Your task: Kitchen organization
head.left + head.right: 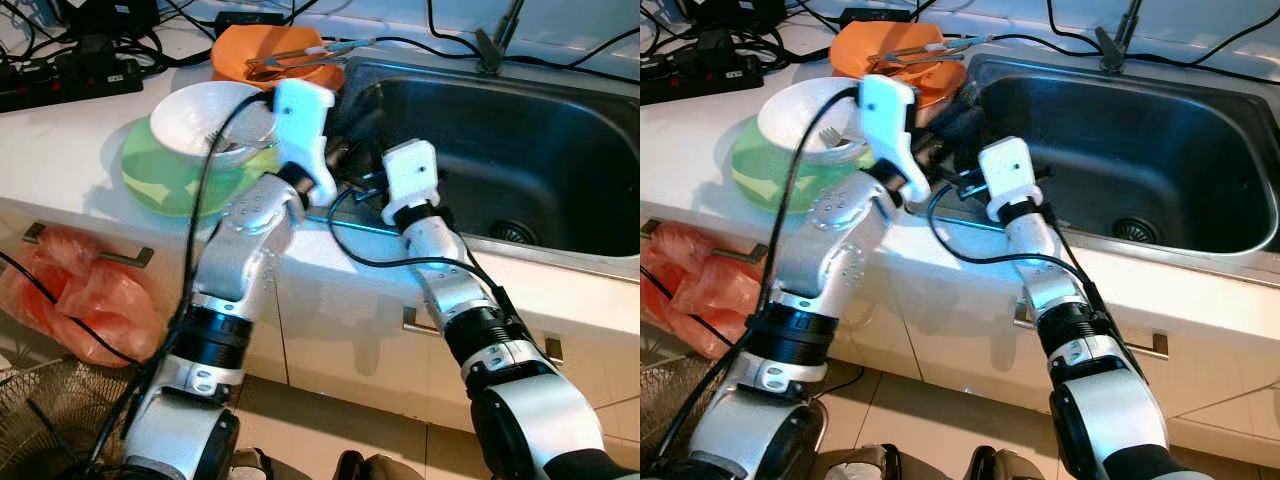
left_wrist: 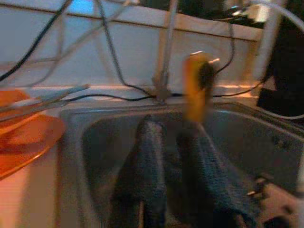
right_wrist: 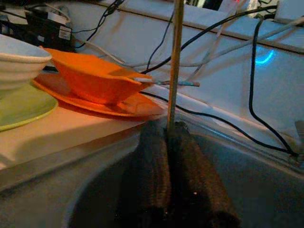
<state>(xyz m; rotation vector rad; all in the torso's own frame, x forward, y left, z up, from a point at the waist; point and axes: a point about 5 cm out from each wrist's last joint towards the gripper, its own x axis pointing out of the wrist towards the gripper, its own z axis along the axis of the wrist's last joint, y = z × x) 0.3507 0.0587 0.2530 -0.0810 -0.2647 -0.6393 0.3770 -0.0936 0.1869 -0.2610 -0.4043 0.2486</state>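
Observation:
Both grippers reach over the left end of the steel sink [image 1: 560, 110]. My left gripper [image 2: 173, 126] is open and empty; a blurred orange object [image 2: 195, 85] stands upright beyond its fingertips. My right gripper [image 3: 166, 126] is shut on that object, its fingers pressed together at about the height of the sink's rim. The thin metal faucet stem [image 3: 175, 57] rises at the back of the sink. On the counter to the left, a white bowl [image 1: 200, 110] sits on a green plate [image 1: 160, 175]. Behind them, an orange bowl [image 1: 270, 45] on an orange plate holds metal tongs [image 1: 300, 55].
The faucet [image 1: 500, 35] and several black cables run along the back wall, with a power strip [image 1: 70, 75] at the far left. The drain [image 1: 512, 232] is at the sink's near side. A red plastic bag [image 1: 80, 290] hangs on the cabinet handle above a wire basket [image 1: 40, 420].

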